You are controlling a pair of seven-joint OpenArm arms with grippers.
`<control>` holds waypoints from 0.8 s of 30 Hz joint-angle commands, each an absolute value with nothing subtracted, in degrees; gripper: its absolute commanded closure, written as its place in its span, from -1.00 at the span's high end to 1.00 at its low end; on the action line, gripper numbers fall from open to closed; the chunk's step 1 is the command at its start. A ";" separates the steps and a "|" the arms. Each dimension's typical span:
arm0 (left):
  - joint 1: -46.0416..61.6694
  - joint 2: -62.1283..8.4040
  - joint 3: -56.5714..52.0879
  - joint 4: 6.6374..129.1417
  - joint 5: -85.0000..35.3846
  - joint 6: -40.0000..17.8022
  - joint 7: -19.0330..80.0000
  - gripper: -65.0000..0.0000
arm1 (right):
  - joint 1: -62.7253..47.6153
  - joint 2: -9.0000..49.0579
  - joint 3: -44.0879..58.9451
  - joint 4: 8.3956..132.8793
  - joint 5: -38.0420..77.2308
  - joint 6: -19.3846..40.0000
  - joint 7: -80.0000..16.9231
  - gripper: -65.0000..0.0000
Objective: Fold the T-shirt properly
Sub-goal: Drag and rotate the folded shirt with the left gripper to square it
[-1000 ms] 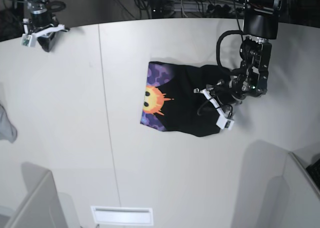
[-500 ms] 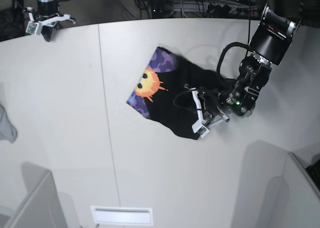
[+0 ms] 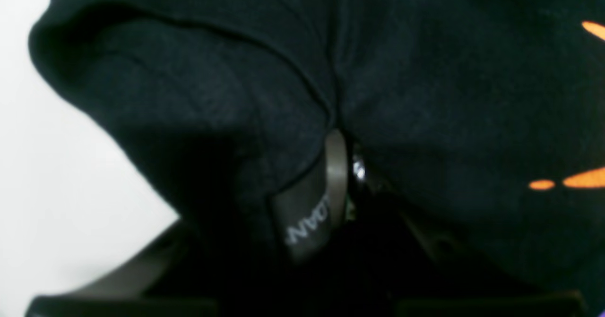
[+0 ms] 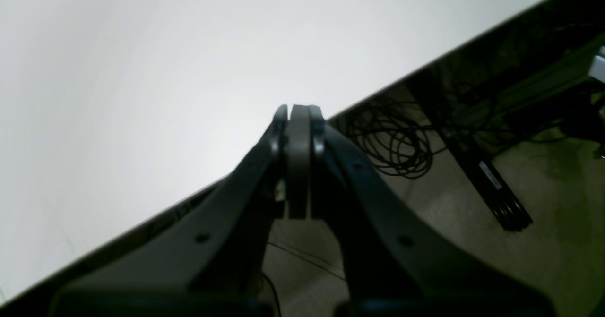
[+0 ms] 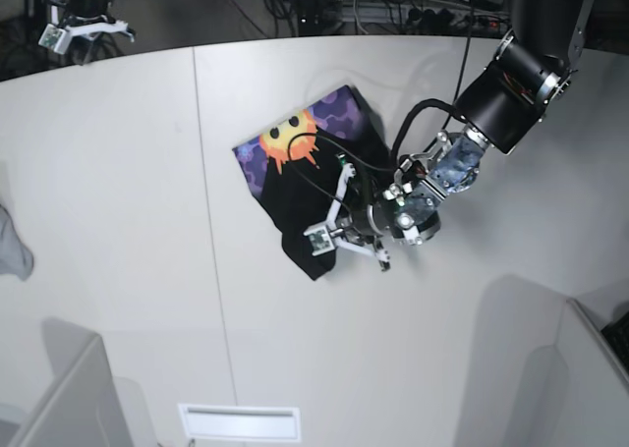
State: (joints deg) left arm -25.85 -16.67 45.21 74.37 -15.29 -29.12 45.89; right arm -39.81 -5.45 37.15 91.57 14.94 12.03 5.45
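Folded T-shirt lay mid-table, long axis diagonal, sun-print end toward the far edge, black end toward the near-right, left gripper clenched on black cloth, right gripper closed, empty, at the table's far corner

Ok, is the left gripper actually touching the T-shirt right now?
Touching. In the left wrist view the black T-shirt is bunched around the left gripper, its cloth pinched between the nearly closed jaws.
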 commanded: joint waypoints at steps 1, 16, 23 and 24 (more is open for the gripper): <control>-25.80 -15.60 45.76 74.42 -13.85 -31.08 47.43 -1.00 | -40.57 -5.49 38.02 92.35 15.16 12.09 6.81 -1.00; -28.00 -10.42 56.04 69.76 -0.48 -39.78 33.98 -1.00 | -40.92 -7.25 40.92 92.35 15.25 12.09 6.81 -1.00; -29.05 -10.07 58.51 67.82 -0.57 -39.60 31.08 -1.00 | -40.75 -7.25 40.57 92.35 15.25 12.09 6.81 -1.00; -29.05 -10.07 58.68 68.00 -0.57 -39.60 31.08 -1.00 | -40.66 -7.25 40.48 92.35 15.25 12.09 6.81 -1.00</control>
